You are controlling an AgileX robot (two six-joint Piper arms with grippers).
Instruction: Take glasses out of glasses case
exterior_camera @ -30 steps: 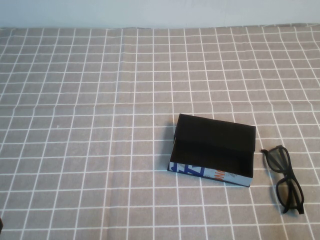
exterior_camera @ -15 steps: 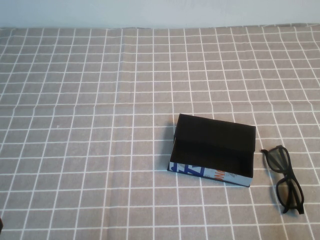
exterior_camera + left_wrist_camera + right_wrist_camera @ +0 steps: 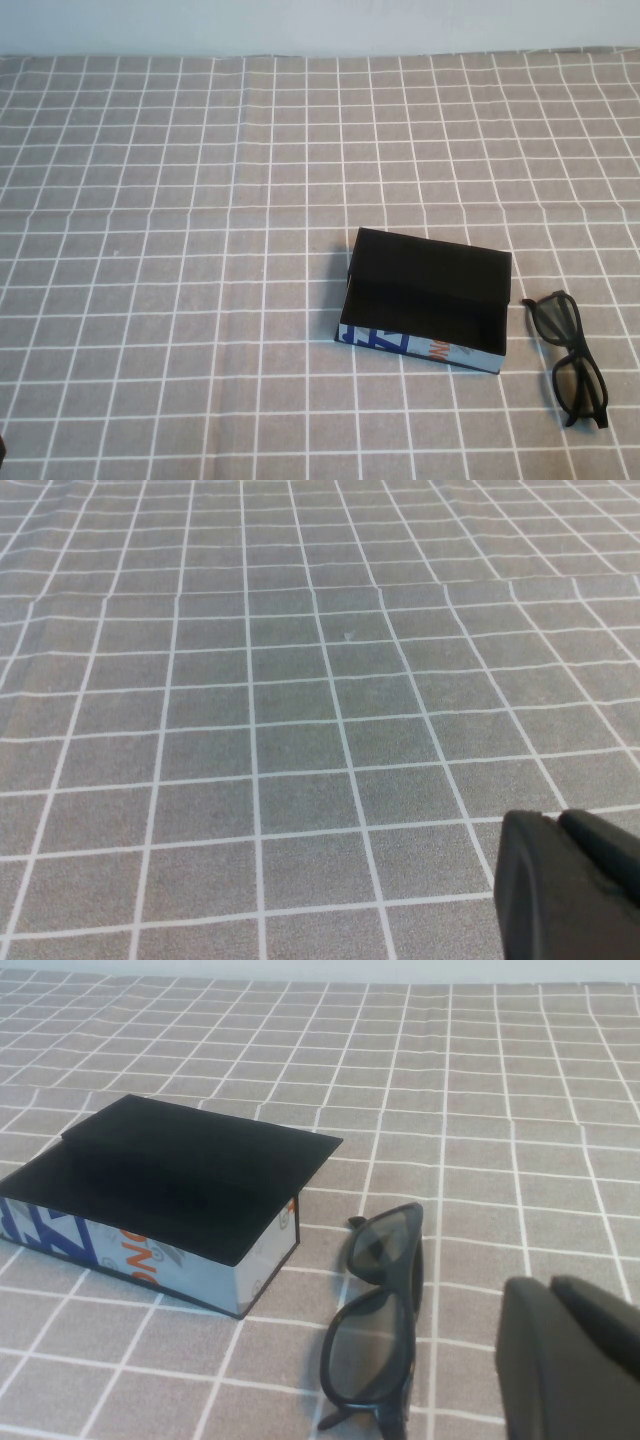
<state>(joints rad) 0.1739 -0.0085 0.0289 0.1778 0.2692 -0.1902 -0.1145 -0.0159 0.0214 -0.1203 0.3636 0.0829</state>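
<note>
The glasses case (image 3: pixel 428 290) lies open on the checked cloth, right of centre, black inside, with its white, blue-lettered side facing the near edge. It also shows in the right wrist view (image 3: pixel 170 1175). The black glasses (image 3: pixel 572 360) lie on the cloth just right of the case, outside it, arms folded. In the right wrist view the glasses (image 3: pixel 385 1245) lie between the case and my right gripper (image 3: pixel 548 1282), which is shut, empty and apart from them. My left gripper (image 3: pixel 555 818) is shut and empty over bare cloth. Only a dark tip of my left gripper shows in the high view, at the lower left edge.
A grey cloth with a white grid (image 3: pixel 200 250) covers the whole table, with a pale wall (image 3: pixel 300 25) along the far edge. Nothing else stands on the cloth.
</note>
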